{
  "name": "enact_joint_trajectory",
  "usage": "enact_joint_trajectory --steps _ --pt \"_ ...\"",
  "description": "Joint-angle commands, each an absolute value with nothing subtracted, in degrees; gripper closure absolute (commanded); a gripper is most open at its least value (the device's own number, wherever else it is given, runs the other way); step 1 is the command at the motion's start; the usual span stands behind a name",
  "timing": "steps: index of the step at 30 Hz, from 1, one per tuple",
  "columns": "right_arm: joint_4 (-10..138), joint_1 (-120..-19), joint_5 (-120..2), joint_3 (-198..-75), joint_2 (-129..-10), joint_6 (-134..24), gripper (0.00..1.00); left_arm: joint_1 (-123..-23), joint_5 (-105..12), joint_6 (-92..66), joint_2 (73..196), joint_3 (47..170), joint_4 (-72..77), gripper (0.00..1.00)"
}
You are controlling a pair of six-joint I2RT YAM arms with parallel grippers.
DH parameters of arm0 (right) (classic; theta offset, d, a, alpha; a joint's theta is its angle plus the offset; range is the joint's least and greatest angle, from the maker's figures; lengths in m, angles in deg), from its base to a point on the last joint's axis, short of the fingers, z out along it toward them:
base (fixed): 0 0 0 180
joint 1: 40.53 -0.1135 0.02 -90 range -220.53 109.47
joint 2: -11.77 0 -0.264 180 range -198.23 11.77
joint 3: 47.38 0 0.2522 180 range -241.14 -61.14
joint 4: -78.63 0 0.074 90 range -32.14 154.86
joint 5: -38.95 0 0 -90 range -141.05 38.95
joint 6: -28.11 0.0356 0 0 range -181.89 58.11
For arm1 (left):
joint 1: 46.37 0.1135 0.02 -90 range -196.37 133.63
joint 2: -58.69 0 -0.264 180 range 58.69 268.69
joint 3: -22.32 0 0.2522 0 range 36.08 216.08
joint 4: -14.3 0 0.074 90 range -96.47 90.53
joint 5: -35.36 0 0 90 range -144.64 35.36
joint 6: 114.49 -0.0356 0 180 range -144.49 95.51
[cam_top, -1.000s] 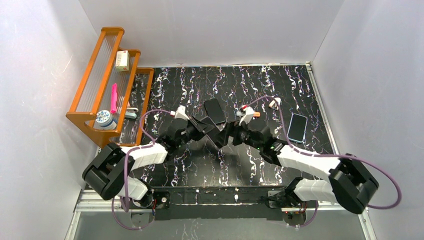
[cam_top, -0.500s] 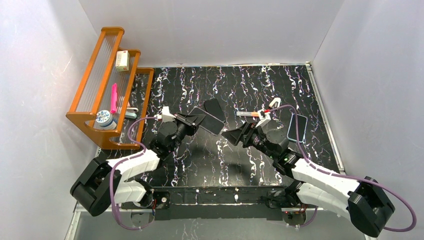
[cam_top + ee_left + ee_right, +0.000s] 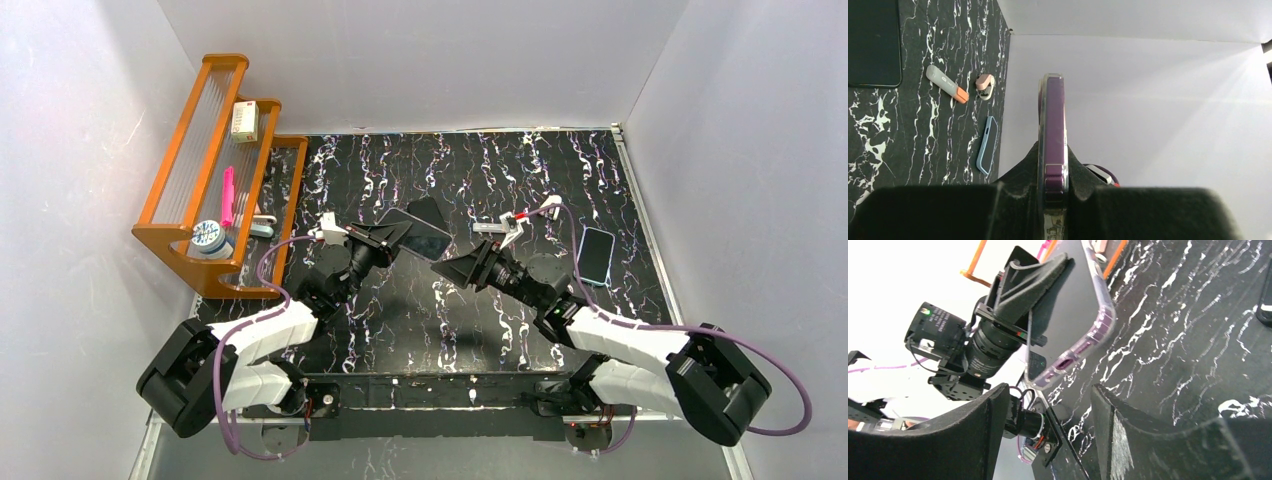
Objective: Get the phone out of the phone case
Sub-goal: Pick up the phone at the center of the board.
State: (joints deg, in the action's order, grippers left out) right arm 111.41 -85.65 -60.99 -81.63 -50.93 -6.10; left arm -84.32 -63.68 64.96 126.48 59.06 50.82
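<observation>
Right claw (image 3: 1050, 390) is swung closer, jaws apart, empty. Cased phone (image 3: 1054, 120) is pinched by left claw (image 3: 1053, 172). Peeling pending: case (image 3: 1105, 315) edge must be caught.

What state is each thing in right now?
left pincer: shut on the cased phone.
cased phone: inside its clear case, lifted off the table.
right pincer: open, near the phone's end, not gripping.
black phone: flat on the table, screen dark.
blue phone: flat on the table.
grey marker: orange cap on.
</observation>
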Motion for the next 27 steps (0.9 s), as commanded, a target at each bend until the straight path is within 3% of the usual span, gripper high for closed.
enact_joint_trajectory --steps 1,9,17,21,27 --pt "120.21 -85.63 -63.19 -84.66 -51.85 -5.38 0.34 -84.77 -64.58 66.54 123.99 60.59 55.68 1.0" --pt "124.14 -85.06 -63.62 -85.01 -53.81 -4.93 0.49 -85.02 -62.56 67.61 124.66 60.93 56.25 1.0" --pt "125.89 -84.3 -67.87 -85.27 -55.67 -9.36 0.84 -84.97 -60.2 68.79 125.2 61.11 56.18 1.0" --pt "126.01 -83.29 -72.83 -86.14 -55.99 -14.54 0.97 -85.01 -57.64 70.0 126.75 61.64 56.17 1.0" --pt "122.64 -82.48 -79.66 -89.46 -56.44 -24.13 0.99 -85.03 -54.67 70.02 128.36 62.8 55.97 1.0"
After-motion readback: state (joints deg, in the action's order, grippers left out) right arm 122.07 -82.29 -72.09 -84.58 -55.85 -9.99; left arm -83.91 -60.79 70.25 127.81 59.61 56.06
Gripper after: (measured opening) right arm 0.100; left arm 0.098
